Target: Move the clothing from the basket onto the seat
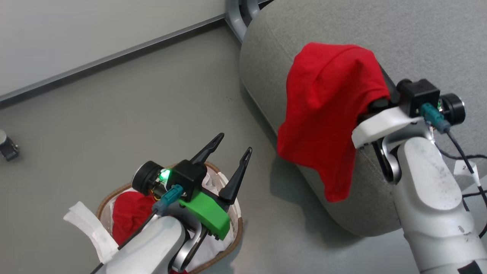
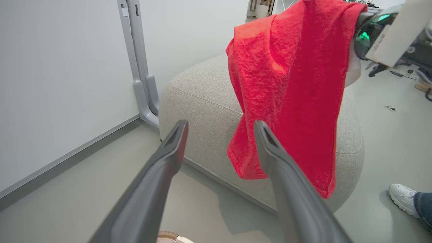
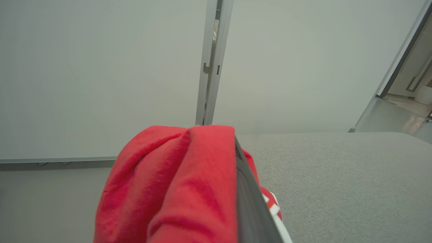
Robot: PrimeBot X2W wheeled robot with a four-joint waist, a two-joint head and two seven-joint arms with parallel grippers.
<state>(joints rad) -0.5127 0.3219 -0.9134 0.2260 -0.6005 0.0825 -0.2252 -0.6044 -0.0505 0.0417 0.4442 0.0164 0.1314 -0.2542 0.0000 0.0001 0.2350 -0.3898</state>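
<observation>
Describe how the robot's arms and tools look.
The left forearm and right forearm are pale grey shells, the right scuffed. Each wrist has a black block and teal plug with black cable. The left tool has two long dark fingers and a green bracket; the right tool, a white bracket.

The garment (image 1: 327,114) on the right is bright red, with a patch of white trim (image 3: 274,210). The seat (image 1: 418,38) is speckled pale grey. The near-left basket (image 1: 114,192) is white with a brown woven rim, with red clothing (image 1: 129,217) inside. The left end effector (image 1: 235,142) has black fingers (image 1: 233,182) and a green bracket (image 1: 207,213).
</observation>
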